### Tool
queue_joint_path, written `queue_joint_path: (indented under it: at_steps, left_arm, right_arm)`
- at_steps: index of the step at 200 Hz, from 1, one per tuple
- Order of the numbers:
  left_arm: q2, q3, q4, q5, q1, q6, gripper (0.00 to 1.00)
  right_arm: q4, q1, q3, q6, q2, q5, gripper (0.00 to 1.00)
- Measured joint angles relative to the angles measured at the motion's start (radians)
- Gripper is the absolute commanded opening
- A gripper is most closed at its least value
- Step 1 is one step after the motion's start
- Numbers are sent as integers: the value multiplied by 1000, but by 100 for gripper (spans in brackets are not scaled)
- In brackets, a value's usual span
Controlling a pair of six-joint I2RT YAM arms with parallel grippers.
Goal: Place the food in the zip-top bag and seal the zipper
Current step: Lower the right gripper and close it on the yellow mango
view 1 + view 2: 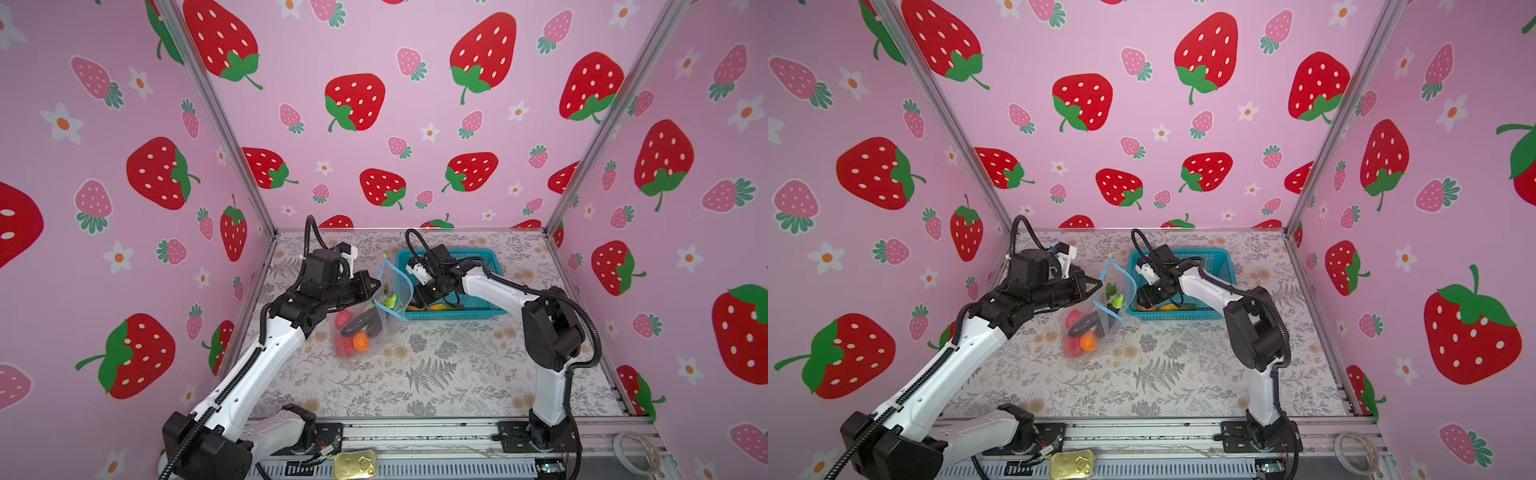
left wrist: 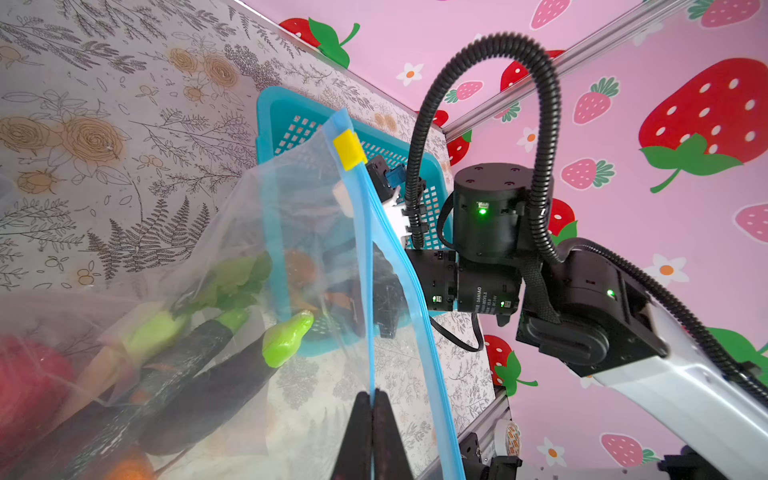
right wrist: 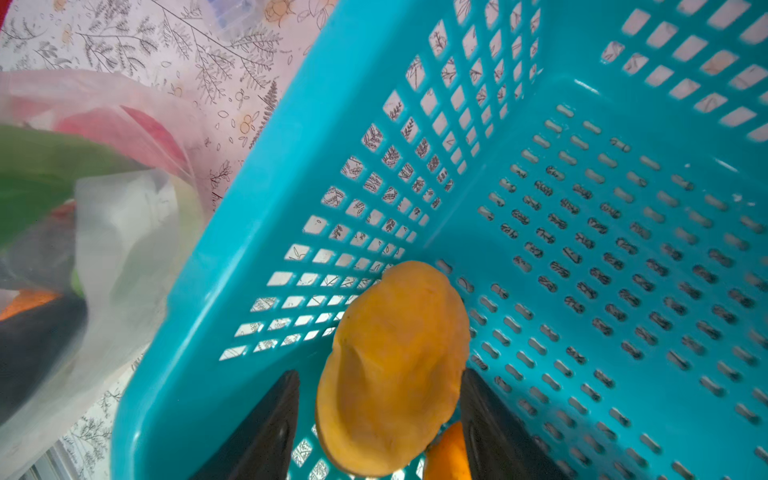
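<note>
Left pincer [image 2: 372, 399] clenched on the zipper [image 2: 368, 232], zip-top bag [image 1: 361, 328] mouth raised facing right, long axis sloping near-left to the counter [image 1: 436, 374]; right pincer [image 3: 380, 372] released astride a yellow-orange piece [image 3: 395, 365] in the basket [image 3: 249, 249].

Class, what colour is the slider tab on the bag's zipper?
Yellow slider tab; left wrist view shows it best.
</note>
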Motion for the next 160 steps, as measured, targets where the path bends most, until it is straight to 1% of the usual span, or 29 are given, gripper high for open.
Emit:
queue_joint_path:
  at_steps: [39,60,71,127,157,160]
  left_arm:
    - [-8,0,-2,0,3,6,0]
    - [-14,0,-2,-1,3,7,0]
    - [-15,0,-3,-1,3,7,0]
    - [-15,0,-9,0,5,7,0]
    - [-15,0,-9,0,5,7,0]
    - [-15,0,-9,0,5,7,0]
  right_arm:
    - [-26,6,23,-9,35,11,65]
    - [-34,7,31,-11,50,27,67]
    - [-37,7,32,-11,56,34,71]
    - [-44,7,39,-14,84,47,70]
    - [-45,7,48,-15,97,49,72]
    - [-45,7,48,-15,97,50,74]
